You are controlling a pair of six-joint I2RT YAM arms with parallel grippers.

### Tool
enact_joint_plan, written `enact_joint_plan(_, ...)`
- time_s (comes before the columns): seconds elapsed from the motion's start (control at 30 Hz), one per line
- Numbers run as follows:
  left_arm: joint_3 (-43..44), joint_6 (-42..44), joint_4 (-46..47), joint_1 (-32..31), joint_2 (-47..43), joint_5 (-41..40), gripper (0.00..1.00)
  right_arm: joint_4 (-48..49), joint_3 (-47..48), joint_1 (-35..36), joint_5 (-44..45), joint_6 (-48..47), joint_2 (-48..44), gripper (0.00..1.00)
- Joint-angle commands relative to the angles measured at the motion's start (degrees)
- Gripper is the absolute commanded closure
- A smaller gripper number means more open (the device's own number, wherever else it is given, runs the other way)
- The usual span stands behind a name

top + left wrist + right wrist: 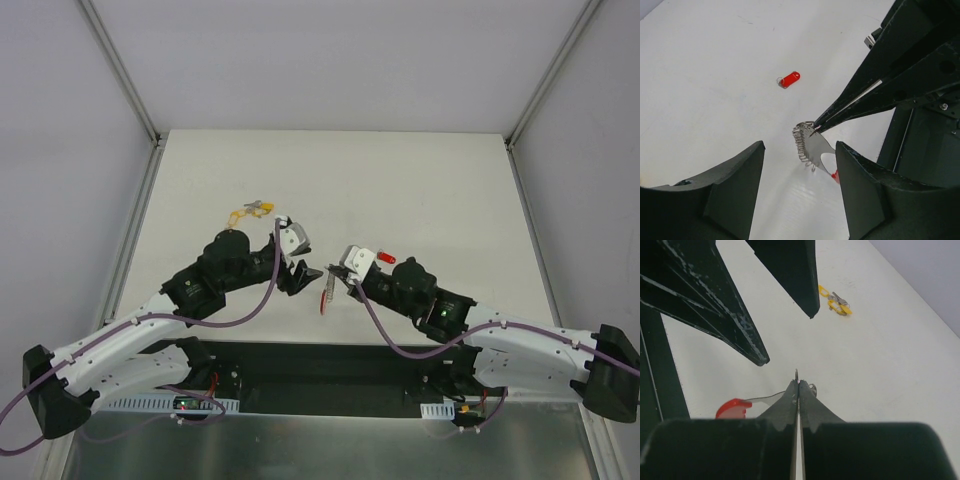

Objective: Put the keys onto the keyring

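My right gripper (336, 279) is shut on the keyring (327, 294) and holds it above the table. In the left wrist view the keyring (812, 147) shows its ribbed metal coil and a flat silvery blade, pinched by the right fingertips (840, 112). Its red crescent (732, 407) shows in the right wrist view, left of the shut right gripper (797, 382). My left gripper (300, 275) is open and empty, right beside the keyring; the keyring hangs just beyond its jaws (800, 190). A red-tagged key (385, 259) (789, 79) and a yellow-tagged key bunch (250, 210) (835, 302) lie on the table.
The white table (400, 180) is walled on the left, back and right. The left gripper's dark fingers (740, 325) reach into the right wrist view, just above the keyring. The arm bases sit at the near edge.
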Motion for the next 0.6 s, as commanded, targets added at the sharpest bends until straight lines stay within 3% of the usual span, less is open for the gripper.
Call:
enact_joint_plan(0.0, -0.14, 3.62, 2.21, 0.65, 0.60, 7.22, 0.44, -0.95, 3.89, -0.09, -3.37, -1.09, -2.42, 0.99)
enact_joint_plan(0.23, -0.14, 5.03, 2.21, 0.65, 1.65, 9.07, 0.52, -5.08, 6.00, 0.61, -5.75, -2.76, -2.77, 0.99)
enact_joint_plan(0.57, 0.03, 3.89, 2.30, 0.65, 3.32, 5.12, 0.68, -5.44, 7.06, 2.28, -1.53, -3.47, -2.16, 0.99)
